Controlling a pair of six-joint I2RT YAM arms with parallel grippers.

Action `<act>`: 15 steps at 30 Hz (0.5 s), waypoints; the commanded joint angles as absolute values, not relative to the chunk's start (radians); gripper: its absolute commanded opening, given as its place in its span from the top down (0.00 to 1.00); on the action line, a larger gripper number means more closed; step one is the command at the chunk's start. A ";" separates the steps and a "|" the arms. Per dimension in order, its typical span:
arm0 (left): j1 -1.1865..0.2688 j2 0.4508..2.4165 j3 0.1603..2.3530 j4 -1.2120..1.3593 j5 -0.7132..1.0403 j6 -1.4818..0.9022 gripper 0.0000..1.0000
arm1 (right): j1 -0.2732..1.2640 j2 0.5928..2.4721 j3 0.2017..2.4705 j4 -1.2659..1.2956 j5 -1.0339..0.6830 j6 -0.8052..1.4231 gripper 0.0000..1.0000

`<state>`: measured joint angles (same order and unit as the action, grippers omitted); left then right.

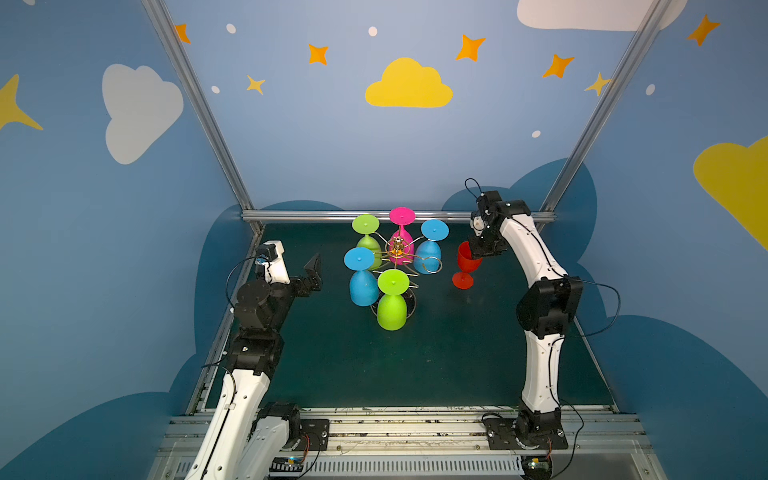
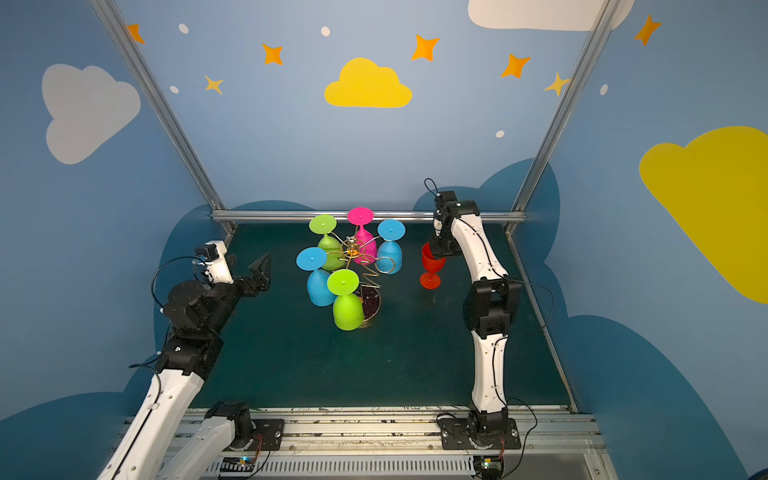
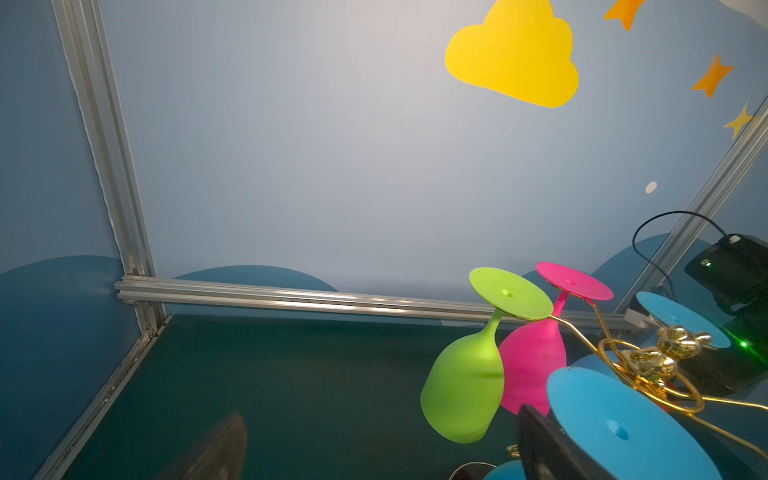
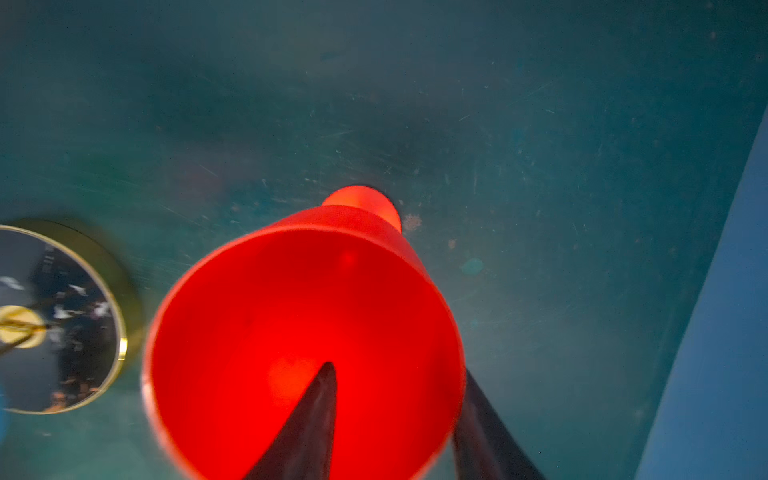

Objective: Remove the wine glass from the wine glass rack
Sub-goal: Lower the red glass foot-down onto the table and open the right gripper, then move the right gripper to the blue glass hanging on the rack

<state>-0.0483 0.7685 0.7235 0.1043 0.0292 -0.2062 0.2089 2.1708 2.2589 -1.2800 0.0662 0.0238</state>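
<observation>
The left hand (image 1: 311, 277) hangs wide open and empty, left of the rack (image 1: 398, 248), where five glasses (image 1: 392, 309) hang upside down. Right of the rack and apart from it, the red wine glass (image 1: 467, 262) stands upright on the tabletop (image 1: 415, 365), so this looks like the let-go. The right hand (image 4: 399, 372) straddles its rim, part open, one finger (image 4: 316, 415) inside the bowl clear of the wall, gripping nothing; next it needs a straight lift clear without tipping the glass.
</observation>
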 commanded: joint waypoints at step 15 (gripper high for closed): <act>-0.043 0.761 0.713 0.109 0.042 -0.206 0.01 | 0.142 1.568 1.688 -0.733 -0.481 0.302 0.47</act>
<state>-0.0475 0.7685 0.7235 0.1043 0.0311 -0.2062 0.1543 1.6691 1.8194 -0.9619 -0.2852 0.1825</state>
